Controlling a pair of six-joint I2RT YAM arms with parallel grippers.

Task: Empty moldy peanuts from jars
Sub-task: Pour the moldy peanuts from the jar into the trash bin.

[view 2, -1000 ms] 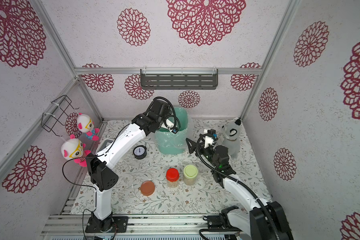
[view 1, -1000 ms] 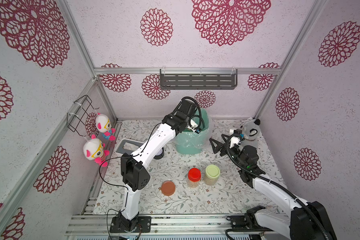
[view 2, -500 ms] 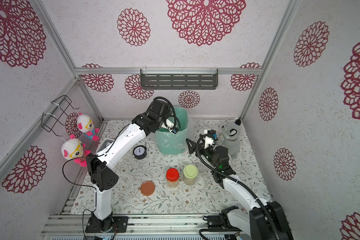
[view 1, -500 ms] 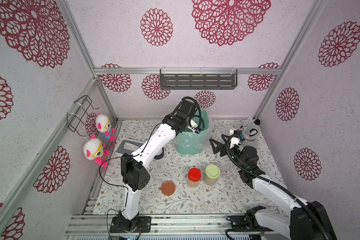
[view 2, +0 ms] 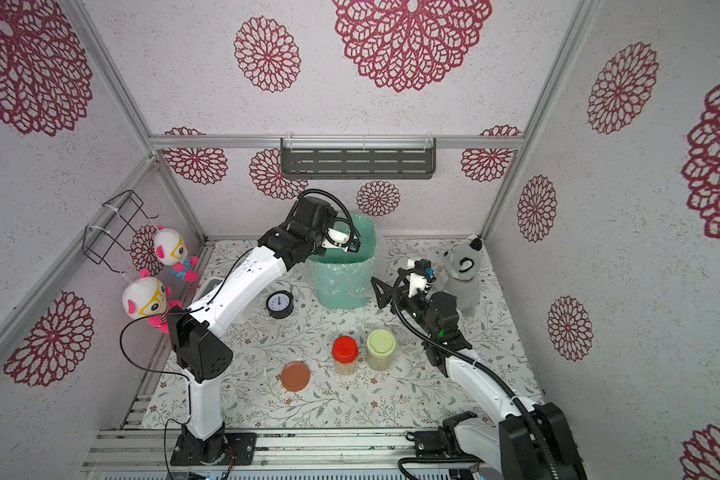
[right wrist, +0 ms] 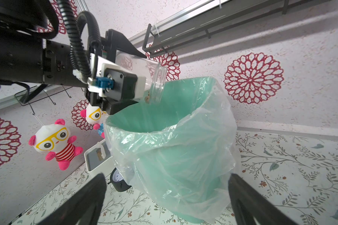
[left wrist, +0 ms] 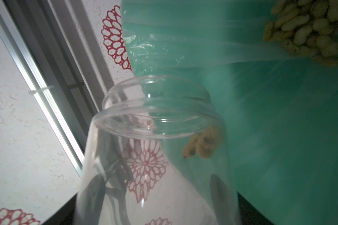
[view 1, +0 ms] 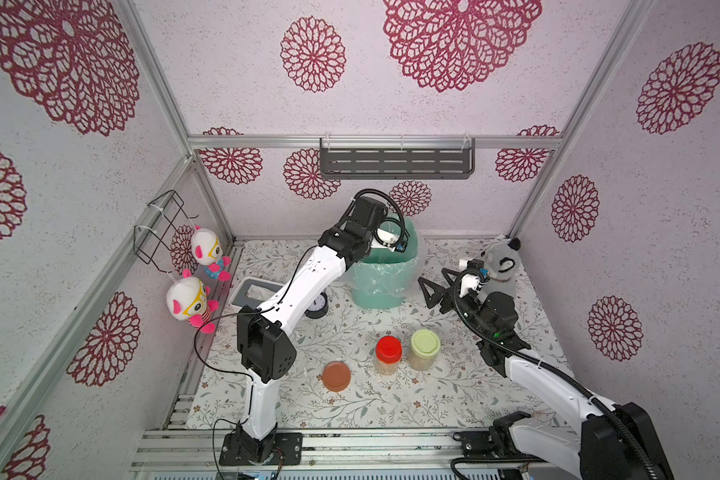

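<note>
Two capped jars (view 1: 388, 355) on a leaf-patterned mat (view 1: 391, 409) between rosette-papered walls (view 1: 233, 83).

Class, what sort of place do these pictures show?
Likely a robot test booth dressed as a home corner: aluminium frame, wallpapered panels, arms bolted to a base rail, plush toys as props.

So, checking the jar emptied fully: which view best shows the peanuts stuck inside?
Left wrist: the stuck peanuts sit close up inside the clear jar. Right wrist shows a speck; top views hide them.
</note>
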